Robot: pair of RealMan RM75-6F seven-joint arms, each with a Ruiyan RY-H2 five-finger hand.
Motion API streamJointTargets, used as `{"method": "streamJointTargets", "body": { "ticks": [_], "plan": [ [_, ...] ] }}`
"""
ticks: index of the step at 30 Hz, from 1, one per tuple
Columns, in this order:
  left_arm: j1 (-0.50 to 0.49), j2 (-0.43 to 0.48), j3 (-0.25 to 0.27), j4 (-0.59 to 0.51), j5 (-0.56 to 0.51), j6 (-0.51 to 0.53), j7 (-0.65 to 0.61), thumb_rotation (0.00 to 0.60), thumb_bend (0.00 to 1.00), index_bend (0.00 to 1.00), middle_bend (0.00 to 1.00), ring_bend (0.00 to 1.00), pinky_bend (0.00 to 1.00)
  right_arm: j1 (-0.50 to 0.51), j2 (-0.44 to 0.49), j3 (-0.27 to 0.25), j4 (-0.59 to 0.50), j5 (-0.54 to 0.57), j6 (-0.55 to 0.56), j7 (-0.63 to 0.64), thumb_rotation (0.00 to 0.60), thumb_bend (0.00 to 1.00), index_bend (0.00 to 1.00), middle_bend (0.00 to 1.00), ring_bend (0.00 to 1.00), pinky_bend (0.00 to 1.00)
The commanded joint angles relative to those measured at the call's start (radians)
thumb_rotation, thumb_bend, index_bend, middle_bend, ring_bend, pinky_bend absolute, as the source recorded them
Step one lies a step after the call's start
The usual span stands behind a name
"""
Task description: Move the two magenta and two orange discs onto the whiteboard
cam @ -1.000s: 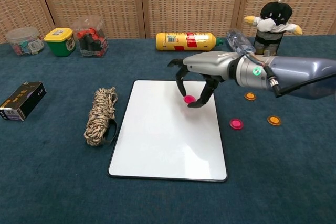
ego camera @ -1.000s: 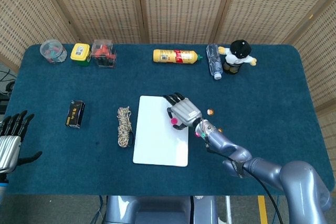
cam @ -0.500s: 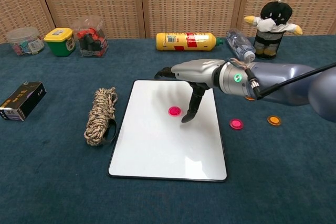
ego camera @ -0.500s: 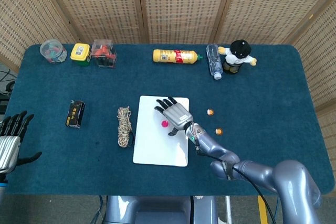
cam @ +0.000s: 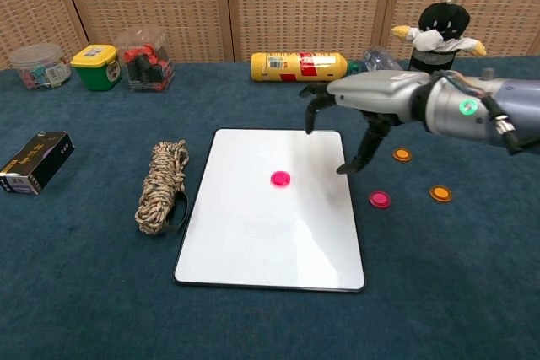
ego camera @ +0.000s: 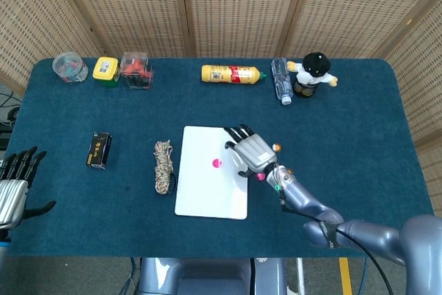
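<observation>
One magenta disc [cam: 280, 179] [ego camera: 216, 164] lies flat on the whiteboard [cam: 253, 242] [ego camera: 200, 195], near its middle. The other magenta disc [cam: 380, 199] [ego camera: 260, 177] sits on the blue cloth just right of the board. Two orange discs [cam: 402, 154] [cam: 440, 193] lie further right; in the head view one orange disc [ego camera: 276, 147] shows beside the hand. My right hand [cam: 359, 107] [ego camera: 252, 151] hovers over the board's right edge, fingers spread and pointing down, holding nothing. My left hand [ego camera: 15, 179] rests at the table's left edge, fingers apart and empty.
A coiled rope [cam: 163, 185] lies left of the board, with a black box [cam: 35, 161] further left. Along the back stand a yellow bottle [cam: 297, 66], a clear bottle [ego camera: 281, 81], a doll [cam: 440, 35] and small containers [cam: 95, 67].
My right hand let go of the magenta disc on the whiteboard, lifted, and moved right to the board's right edge. The disc stays on the board. The left hand has not moved.
</observation>
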Motion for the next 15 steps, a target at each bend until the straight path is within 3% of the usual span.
{"method": "streamJointTargets", "body": {
  "ticks": [1,9,15],
  "plan": [
    [0.0,0.0,0.002,0.002,0.006,0.002,-0.002,0.6,0.0,0.0,0.0,0.0,0.0,-0.045,0.031,-0.041,-0.028,-0.025,0.039,-0.007,0.6,0.26,0.31,0.0,0.0,0.0],
    [-0.001,-0.002,0.002,0.004,0.01,0.005,-0.001,0.6,0.0,0.0,0.0,0.0,0.0,-0.131,0.021,-0.127,0.006,-0.103,0.106,0.023,0.6,0.26,0.32,0.0,0.0,0.0],
    [0.001,-0.004,0.002,0.003,0.01,0.009,0.002,0.6,0.0,0.0,0.0,0.0,0.0,-0.155,-0.031,-0.136,0.1,-0.151,0.13,0.08,0.6,0.26,0.38,0.0,0.0,0.0]
  ]
}}
